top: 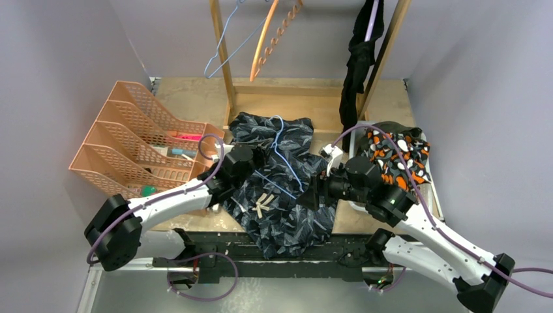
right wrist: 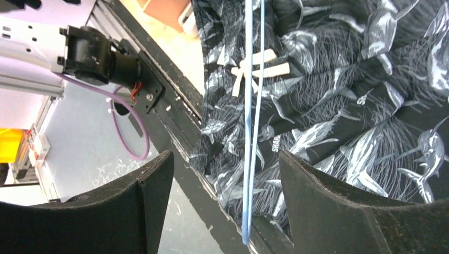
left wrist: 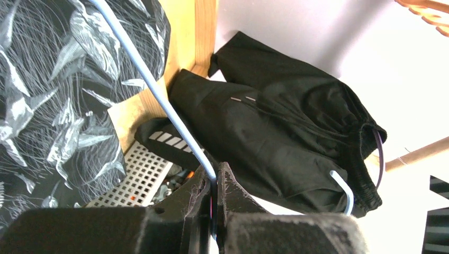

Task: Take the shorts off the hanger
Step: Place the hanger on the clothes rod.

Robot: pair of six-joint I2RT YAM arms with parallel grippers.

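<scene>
While the left tool (left wrist: 214,179) pinches the blue hanger (left wrist: 159,98) wire tight, the right tool (right wrist: 226,156) gapes wide, that wire running untouched between its jaws. Under both, the dark fish-print shorts (top: 287,215) sprawl across the tabletop (top: 189,104), spilling over its near edge. Further right, orange camouflage shorts (top: 398,153) lie bunched; at the back, black shorts (top: 357,65) hang on the wooden rack (top: 221,52).

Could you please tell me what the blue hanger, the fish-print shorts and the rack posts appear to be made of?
Blue hanger: thin round rod with a smooth pale-blue skin, probably coated wire, possibly plastic. Fish-print shorts: soft matte fabric, lying in folds and creases. Rack posts: light wood, plain finish, judging by tan colour and squared edges.
</scene>
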